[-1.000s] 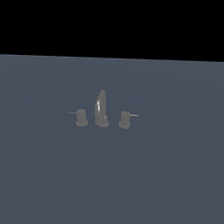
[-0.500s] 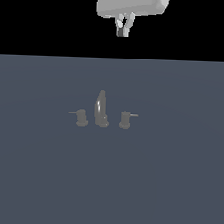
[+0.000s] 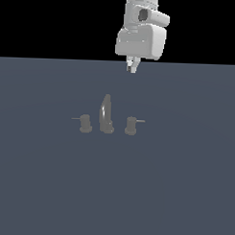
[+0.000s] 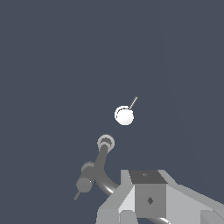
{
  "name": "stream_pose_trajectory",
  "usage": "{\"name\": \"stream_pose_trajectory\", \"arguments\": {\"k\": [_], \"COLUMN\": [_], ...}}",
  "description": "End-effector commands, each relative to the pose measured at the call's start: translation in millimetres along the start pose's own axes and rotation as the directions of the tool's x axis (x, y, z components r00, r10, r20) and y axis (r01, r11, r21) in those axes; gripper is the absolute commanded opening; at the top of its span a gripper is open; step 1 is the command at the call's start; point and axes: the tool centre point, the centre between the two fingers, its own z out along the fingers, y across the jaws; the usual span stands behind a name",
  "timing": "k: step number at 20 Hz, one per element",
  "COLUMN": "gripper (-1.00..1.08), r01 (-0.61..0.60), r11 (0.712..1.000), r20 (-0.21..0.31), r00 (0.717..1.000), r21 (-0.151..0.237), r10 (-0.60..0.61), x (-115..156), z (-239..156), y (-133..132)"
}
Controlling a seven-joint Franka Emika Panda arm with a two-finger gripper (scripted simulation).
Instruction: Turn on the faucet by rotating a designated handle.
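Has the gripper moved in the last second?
Yes. The gripper has come down into the exterior view from above, toward the faucet, which has not shifted.

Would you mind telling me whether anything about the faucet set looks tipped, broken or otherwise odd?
Nothing stands out. The spout stands upright between two upright posts, the handle with its rod pointing outward to the exterior view's right. The gripper hangs above, touching nothing.

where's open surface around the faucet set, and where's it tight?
Open: the grey surface in front of the set, and the stretches beyond each lever tip toward the exterior view's left and right edges. Tight: the gaps between the spout and its two posts, the handle and the twin post. The gripper hangs well above, behind the set.
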Motion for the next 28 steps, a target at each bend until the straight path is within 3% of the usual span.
{"name": "stream_pose_trajectory", "arguments": {"k": [1,6,16,22,28], "gripper": [-1.00,-1.00,-1.00,-1.00,-1.00], "r01": [-0.074,-0.217,-0.431,-0.490,-0.505], "r11": [0.997,0.976,0.902,0.872,0.863], "r20": [-0.007,-0.026,-0.072,-0.088,-0.093], "r00": [0.997,0.976,0.900,0.869,0.860], "r21": [-0.003,-0.010,-0.011,-0.008,-0.007], "r10": [0.074,0.216,0.429,0.487,0.502], "x": [12.3,35.4,69.3,78.5,80.8], "z": [24.4,74.6,160.2,186.7,193.6], "y": [-5.8,-12.9,-12.6,-9.6,-8.6]}}
